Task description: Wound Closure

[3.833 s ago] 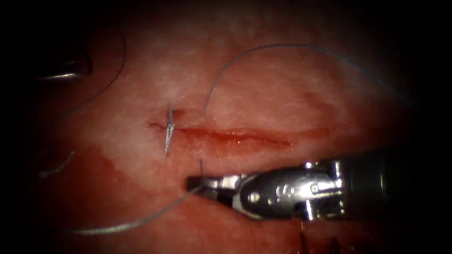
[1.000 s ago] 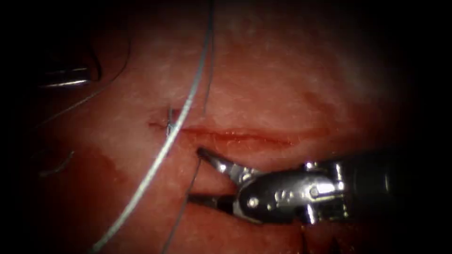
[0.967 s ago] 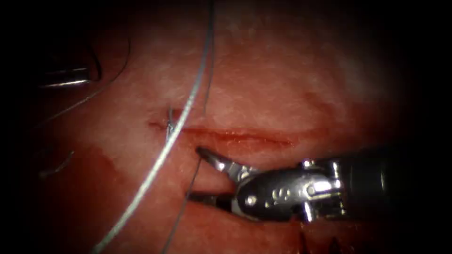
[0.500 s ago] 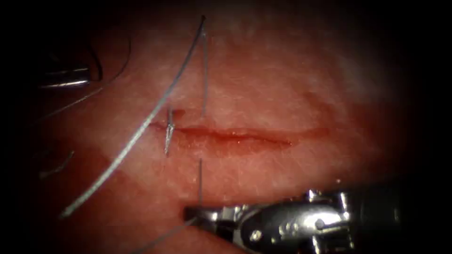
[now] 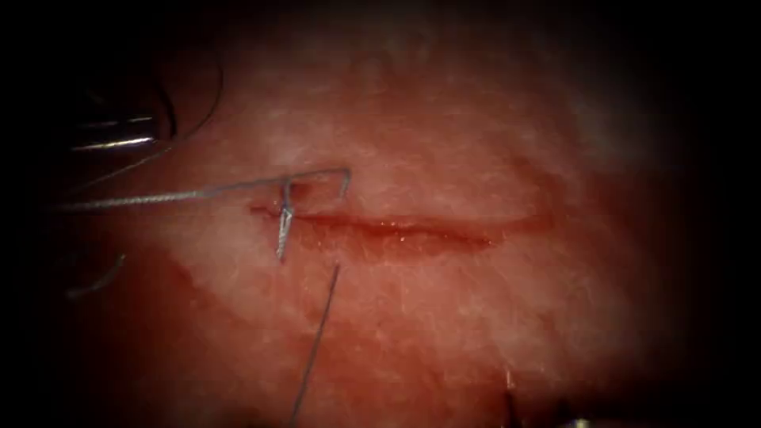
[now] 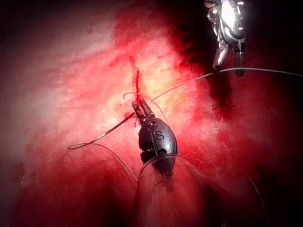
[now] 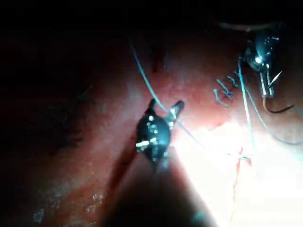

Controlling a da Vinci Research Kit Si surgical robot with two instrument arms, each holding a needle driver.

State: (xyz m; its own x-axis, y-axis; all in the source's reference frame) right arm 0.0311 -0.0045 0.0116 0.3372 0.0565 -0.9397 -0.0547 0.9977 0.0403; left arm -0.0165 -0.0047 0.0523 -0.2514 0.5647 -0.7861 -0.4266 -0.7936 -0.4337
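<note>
Seeing wet red tissue (image 5: 476,333), cut (image 5: 412,230) mid-frame, thread (image 5: 182,192) taut toward left edge; right tool (image 7: 164,106) jaws spread astride thread, left tool (image 6: 141,109) beside needle (image 7: 278,110), grip can't tell.

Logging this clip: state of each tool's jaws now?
Left tool: shut on the needle.
Right tool: open, holding nothing.

The left hand (image 6: 141,109) is showing a dark rounded wrist stamped "S"; the right hand (image 7: 164,108) is glinting with bright screws.
</note>
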